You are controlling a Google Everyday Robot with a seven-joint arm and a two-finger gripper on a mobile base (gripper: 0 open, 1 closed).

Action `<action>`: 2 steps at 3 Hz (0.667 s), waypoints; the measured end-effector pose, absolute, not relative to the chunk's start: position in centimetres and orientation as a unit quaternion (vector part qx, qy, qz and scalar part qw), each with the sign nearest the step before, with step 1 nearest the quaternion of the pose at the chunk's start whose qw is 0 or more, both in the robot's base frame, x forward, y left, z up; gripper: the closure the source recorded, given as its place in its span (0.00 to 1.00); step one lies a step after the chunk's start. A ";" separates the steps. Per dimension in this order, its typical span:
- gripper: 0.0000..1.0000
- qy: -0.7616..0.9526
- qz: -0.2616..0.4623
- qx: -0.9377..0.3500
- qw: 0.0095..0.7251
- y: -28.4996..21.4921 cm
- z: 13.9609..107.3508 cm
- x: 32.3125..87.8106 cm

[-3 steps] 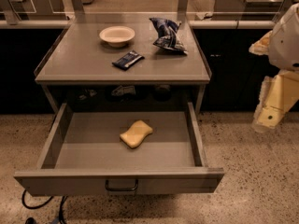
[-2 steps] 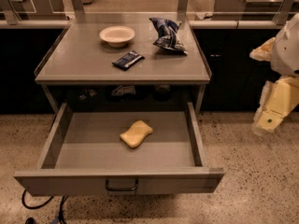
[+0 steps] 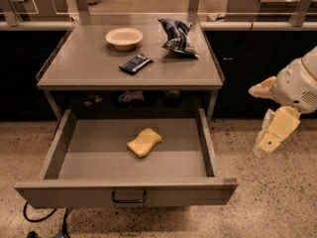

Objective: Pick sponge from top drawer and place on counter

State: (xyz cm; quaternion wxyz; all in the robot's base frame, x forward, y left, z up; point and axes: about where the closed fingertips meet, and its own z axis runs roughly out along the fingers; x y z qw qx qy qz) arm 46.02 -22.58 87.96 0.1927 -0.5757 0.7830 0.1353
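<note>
The pale-yellow sponge (image 3: 144, 142) lies flat in the middle of the open top drawer (image 3: 204, 138), which is pulled fully out, its dark handle (image 3: 129, 198) on the front panel. The grey counter (image 3: 89, 63) sits above it. My gripper (image 3: 273, 133) hangs at the far right on the white arm, outside the drawer and to the right of its side wall, over the floor. It is well apart from the sponge and holds nothing that I can see.
On the counter stand a white bowl (image 3: 124, 36), a dark blue snack bar wrapper (image 3: 135, 63) and a crumpled blue chip bag (image 3: 177, 36). Dark cabinets flank the table. A black cable (image 3: 37, 217) lies on the speckled floor at the front left.
My gripper has moved down and a little to the left, toward the drawer's right side. The sponge and the drawer have not moved.
</note>
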 end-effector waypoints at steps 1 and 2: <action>0.00 0.773 0.193 -0.569 0.205 -21.3 84.6 48.6; 0.00 0.760 0.203 -0.573 0.228 -19.2 82.9 51.7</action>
